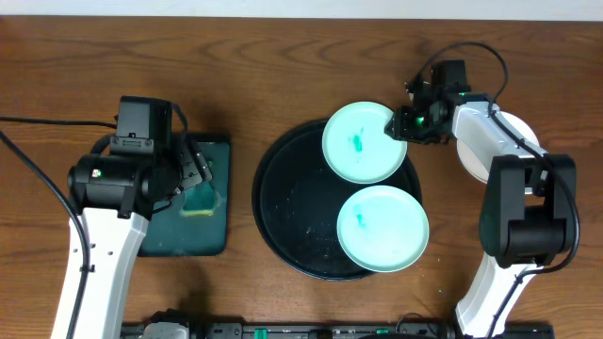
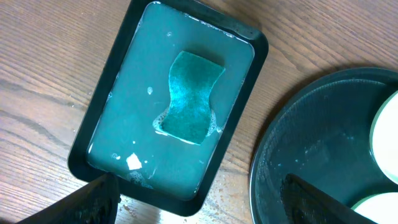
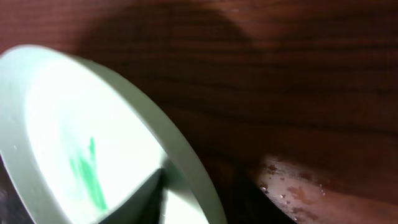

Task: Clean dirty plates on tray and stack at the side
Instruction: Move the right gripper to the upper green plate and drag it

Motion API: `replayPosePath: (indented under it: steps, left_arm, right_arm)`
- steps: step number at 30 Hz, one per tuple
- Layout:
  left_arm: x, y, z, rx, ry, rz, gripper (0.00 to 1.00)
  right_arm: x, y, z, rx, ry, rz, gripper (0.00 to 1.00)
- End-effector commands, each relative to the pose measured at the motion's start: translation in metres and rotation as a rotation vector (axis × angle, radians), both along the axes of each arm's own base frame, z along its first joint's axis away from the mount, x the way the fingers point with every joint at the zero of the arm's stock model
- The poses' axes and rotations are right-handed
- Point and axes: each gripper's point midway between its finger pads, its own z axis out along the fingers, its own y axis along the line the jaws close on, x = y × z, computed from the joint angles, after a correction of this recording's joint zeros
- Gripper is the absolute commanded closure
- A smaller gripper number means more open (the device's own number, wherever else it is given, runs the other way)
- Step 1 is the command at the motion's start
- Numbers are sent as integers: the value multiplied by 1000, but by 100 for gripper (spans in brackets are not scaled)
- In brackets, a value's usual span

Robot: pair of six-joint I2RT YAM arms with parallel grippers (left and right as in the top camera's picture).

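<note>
The black tray (image 1: 283,207) holds two pale mint plates, each with a teal smear. The far plate (image 1: 363,143) hangs over the tray's back right rim. My right gripper (image 1: 407,122) is closing on its right rim. In the right wrist view the gripper (image 3: 199,186) has one finger inside the plate (image 3: 68,143) and one under it. The near plate (image 1: 382,228) lies at the tray's front right. A white plate (image 1: 521,127) lies on the table under my right arm. My left gripper (image 1: 193,174) is open and empty.
A dark-green rectangular tray (image 1: 212,235) of soapy water holds a teal sponge (image 1: 200,198) left of the black tray. In the left wrist view my open gripper (image 2: 199,186) hovers above that tray (image 2: 93,124), the sponge (image 2: 189,96) and the black tray's rim (image 2: 311,137).
</note>
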Motion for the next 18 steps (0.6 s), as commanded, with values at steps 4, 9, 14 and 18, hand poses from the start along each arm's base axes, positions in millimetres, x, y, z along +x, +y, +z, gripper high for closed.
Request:
replayPosePath:
  steps: [4, 9, 14, 18]
  left_arm:
    - [-1, 1, -2, 6, 9, 1, 17]
    - [-1, 1, -2, 6, 9, 1, 17]
    - [-1, 1, -2, 6, 9, 1, 17]
    - [-1, 1, -2, 6, 9, 1, 17]
  right_arm:
    - [4, 6, 7, 22, -19, -1, 95]
    - [3, 6, 8, 24, -14, -4, 99]
    - [-2, 18, 32, 85, -43, 40, 99]
    - [-18, 34, 66, 82, -65, 82, 99]
